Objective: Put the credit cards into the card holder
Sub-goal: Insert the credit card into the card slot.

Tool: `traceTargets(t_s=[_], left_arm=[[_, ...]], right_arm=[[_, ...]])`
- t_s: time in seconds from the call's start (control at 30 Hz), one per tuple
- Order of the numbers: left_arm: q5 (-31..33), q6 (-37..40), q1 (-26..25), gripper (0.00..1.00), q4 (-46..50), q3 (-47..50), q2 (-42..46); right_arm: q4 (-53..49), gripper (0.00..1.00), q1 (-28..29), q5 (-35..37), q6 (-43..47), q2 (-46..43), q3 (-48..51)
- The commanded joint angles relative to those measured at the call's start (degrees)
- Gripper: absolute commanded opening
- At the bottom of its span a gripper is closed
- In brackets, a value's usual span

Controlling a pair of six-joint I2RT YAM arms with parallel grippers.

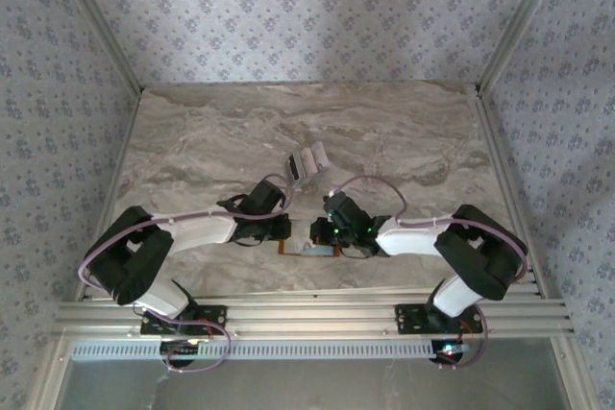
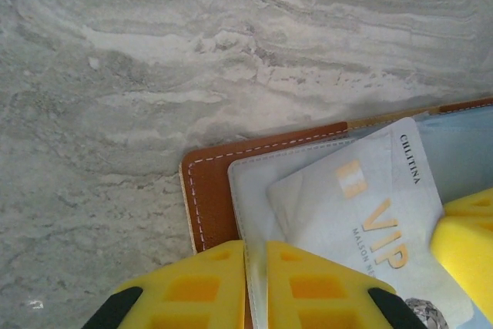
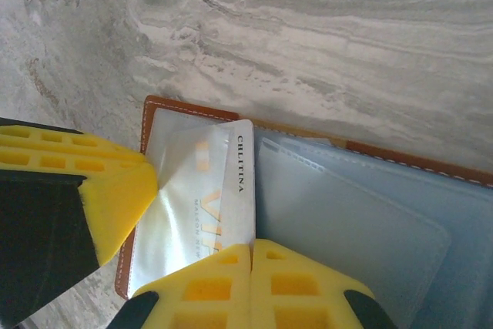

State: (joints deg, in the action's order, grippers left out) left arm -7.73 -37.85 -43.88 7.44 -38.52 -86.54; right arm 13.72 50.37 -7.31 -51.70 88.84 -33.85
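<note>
Sliding a credit card (image 3: 240, 190) into the card holder (image 2: 208, 190), you have right jaws gripping it and left jaws pinching the pocket (image 2: 248, 190); push it deeper next.

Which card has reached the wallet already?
The silver VIP card, lying on the open wallet; the other cards sit clustered farther up the table.

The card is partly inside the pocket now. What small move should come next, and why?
Probably the right gripper should slide the VIP card further under the clear pocket: its lettered edge sticks out, while the left gripper seems to pinch the card holder steady.
</note>
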Motion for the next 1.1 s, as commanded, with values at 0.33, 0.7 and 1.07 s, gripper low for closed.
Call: traceTargets(t_s=[0.33, 0.7, 1.07], left_arm=[[-0.9, -0.8, -0.8, 0.13, 4.4, 2.0, -1.6], [-0.4, -2.8, -3.2, 0.12, 2.4, 3.7, -2.4], [-0.6, -4.1, -4.5, 0.12, 1.6, 4.4, -0.7]], right_arm=[[-2.3, 0.00, 0.4, 3.8, -2.6, -1.6, 3.8], [1.2, 0.00, 3.7, 6.8, -4.8, -0.5, 1.9], [2.7, 0.00, 7.6, 6.8, -1.6, 5.0, -3.2]])
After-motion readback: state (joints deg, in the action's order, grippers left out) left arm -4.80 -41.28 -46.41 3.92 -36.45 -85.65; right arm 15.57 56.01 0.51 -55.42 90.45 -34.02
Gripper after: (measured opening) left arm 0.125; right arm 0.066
